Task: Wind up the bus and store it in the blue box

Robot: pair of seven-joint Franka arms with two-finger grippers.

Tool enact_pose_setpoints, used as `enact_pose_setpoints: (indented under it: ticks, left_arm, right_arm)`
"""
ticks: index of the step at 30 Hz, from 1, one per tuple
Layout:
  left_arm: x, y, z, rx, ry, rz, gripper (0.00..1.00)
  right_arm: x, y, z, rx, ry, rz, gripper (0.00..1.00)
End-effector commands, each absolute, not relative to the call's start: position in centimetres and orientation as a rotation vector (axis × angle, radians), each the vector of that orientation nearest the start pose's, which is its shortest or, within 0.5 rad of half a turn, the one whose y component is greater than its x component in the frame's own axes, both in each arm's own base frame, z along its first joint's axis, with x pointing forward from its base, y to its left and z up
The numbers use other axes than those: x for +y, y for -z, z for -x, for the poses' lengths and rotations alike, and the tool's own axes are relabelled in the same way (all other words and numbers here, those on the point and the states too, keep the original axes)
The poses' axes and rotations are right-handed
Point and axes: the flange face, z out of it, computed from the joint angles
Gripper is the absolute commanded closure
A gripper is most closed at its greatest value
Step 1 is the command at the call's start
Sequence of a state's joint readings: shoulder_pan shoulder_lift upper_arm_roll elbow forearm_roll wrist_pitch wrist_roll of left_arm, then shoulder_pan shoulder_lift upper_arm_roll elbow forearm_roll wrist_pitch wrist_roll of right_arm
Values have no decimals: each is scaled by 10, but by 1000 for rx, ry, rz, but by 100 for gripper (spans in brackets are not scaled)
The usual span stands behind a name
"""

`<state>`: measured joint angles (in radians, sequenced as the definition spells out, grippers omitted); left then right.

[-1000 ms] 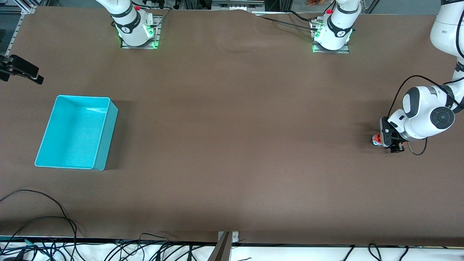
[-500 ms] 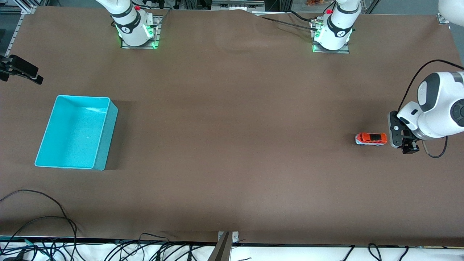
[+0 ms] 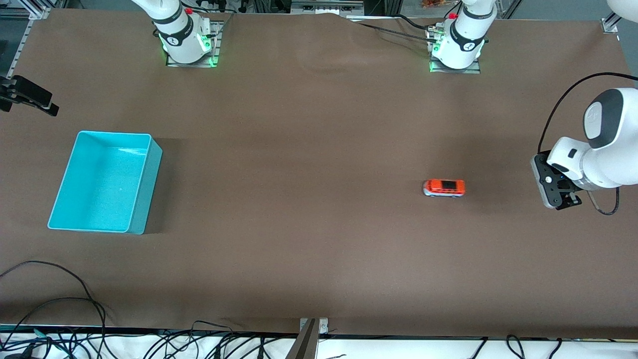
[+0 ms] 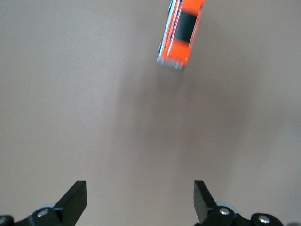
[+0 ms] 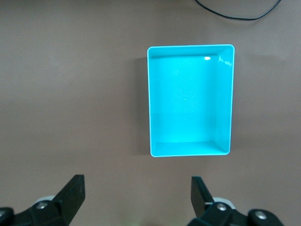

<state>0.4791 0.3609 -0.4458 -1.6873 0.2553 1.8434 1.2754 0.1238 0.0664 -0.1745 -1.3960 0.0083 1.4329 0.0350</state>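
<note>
The bus [image 3: 444, 188], orange on top with a dark roof panel, stands on its wheels on the brown table, toward the left arm's end. It also shows in the left wrist view [image 4: 181, 33]. My left gripper [image 3: 556, 197] is open and empty above the table near that end, well apart from the bus; its jaws stand wide in the left wrist view [image 4: 140, 193]. The blue box [image 3: 142, 194] sits at the right arm's end and holds nothing. My right gripper [image 5: 138, 188] is open and empty, high above the table beside the blue box [image 5: 190, 149].
Black cables [image 3: 60, 299] lie along the table edge nearest the front camera. My right gripper [image 3: 30, 94] juts in at the right arm's end. The brown table [image 3: 299, 174] stretches bare between bus and box.
My left gripper opened a little wider and pulled back and up. The bus has rolled along the table toward the blue box's end.
</note>
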Motion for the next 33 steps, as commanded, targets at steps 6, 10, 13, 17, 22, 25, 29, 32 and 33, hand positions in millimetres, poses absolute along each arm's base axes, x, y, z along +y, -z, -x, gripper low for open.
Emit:
enact_pose_setpoints:
  ticks: [6, 10, 13, 17, 22, 25, 29, 32, 33]
  left_arm:
    - [22, -468, -632, 1743, -309, 2654, 0]
    - [8, -488, -624, 1666, -304, 2666, 0]
    - [2, -497, -620, 1661, -324, 2666, 0]
    - [-7, -500, -619, 1660, -329, 2660, 0]
    - [-20, -512, -613, 1617, -309, 2694, 0]
    - [-23, -518, -610, 1577, -277, 2756, 0]
    - [-23, -531, -604, 1451, -255, 2805, 0]
    - [-21, -540, -600, 1384, -234, 2831, 0]
    - [-22, -542, -599, 1382, -231, 2829, 0]
  right_arm:
    - [-22, -663, -559, 135, -27, 3119, 0]
    - [-22, -662, -560, 135, -25, 3119, 0]
    - [-22, -663, -560, 135, -15, 3121, 0]
    - [-23, -662, -561, 135, -15, 3121, 0]
    - [-22, -662, -561, 135, -15, 3119, 0]
    - [-20, -664, -560, 131, -10, 3112, 0]
    - [-19, -662, -561, 129, -15, 3104, 0]
    - [-20, -658, -563, 134, -26, 3104, 0]
    - [-20, -657, -564, 134, -29, 3104, 0]
